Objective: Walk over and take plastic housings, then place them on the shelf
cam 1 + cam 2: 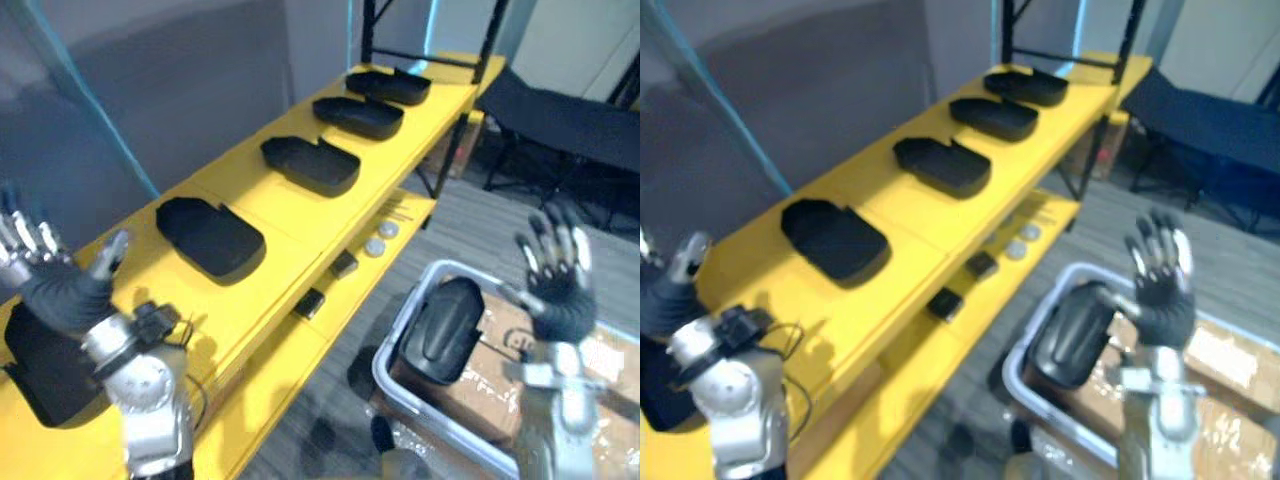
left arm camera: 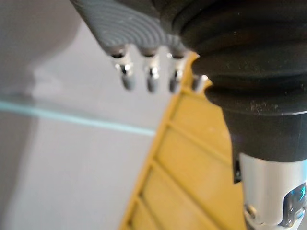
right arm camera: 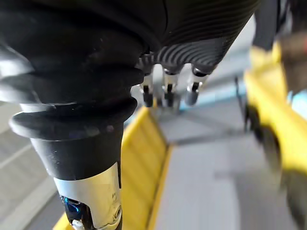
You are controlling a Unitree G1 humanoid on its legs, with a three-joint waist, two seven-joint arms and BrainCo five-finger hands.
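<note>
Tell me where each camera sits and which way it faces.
Left eye view: on the head, looking down along the yellow shelf with its row of black housings; left hand and right hand raised, both open.
Right eye view: same head, beside it; shares the shelf, housings and the bin holding another housing.
Left wrist view: on the left wrist, looking past its fingers at the shelf edge and a grey wall.
Right wrist view: on the right wrist, looking past its fingers at the shelf.

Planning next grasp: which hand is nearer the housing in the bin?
Right. The right hand is raised open just beside the housing in the bin; the left hand is over the yellow shelf, farther off.
</note>
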